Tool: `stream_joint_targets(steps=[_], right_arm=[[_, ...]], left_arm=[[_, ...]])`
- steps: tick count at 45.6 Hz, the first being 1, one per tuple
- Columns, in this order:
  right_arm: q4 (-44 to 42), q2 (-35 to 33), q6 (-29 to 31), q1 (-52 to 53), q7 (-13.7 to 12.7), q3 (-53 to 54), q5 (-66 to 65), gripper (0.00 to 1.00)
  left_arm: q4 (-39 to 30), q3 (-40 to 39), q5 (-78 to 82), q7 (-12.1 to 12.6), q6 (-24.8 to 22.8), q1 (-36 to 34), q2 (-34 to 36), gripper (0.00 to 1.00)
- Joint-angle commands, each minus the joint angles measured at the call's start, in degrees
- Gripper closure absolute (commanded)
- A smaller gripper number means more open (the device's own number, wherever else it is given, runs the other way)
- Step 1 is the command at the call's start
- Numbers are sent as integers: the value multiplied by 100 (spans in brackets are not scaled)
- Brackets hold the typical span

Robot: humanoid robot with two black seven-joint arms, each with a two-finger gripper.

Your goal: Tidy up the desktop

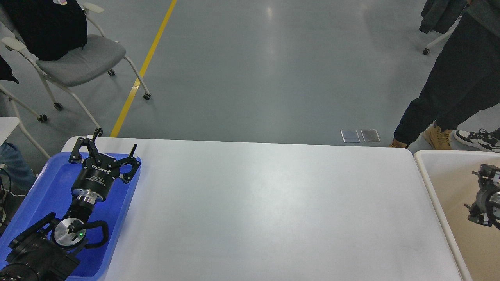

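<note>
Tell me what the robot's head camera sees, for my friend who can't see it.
A wide white desktop has nothing on it. The left gripper hangs with open jaws over a blue tray on the left, and the right gripper sits over a beige bin on the right.

One head view looks forward and steeply down from close above the near edge of the desktop [273, 203]. The left gripper [105, 150] enters low left, the right gripper [484, 195] at the right edge; floor [254, 70] lies beyond them.

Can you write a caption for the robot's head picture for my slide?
Left gripper open over the blue tray, bare white desktop between tray and beige bin.
</note>
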Motion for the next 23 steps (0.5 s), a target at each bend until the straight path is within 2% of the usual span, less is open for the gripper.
stream_joint_targets(steps=[1, 12, 17, 23], right_arm=[[995, -250, 16, 284, 16, 1074, 31, 0], [2058, -110, 16, 372, 42, 1559, 40, 0], [2235, 233, 25, 399, 69, 1717, 40, 0], [2244, 778, 191, 399, 69, 2446, 31, 0]], left_arm=[[-2, 0, 1, -1, 0, 1, -2, 1], [7, 0, 1, -1, 0, 1, -2, 1], [-2, 0, 1, -1, 0, 1, -2, 1], [-2, 0, 1, -1, 0, 1, -2, 1]])
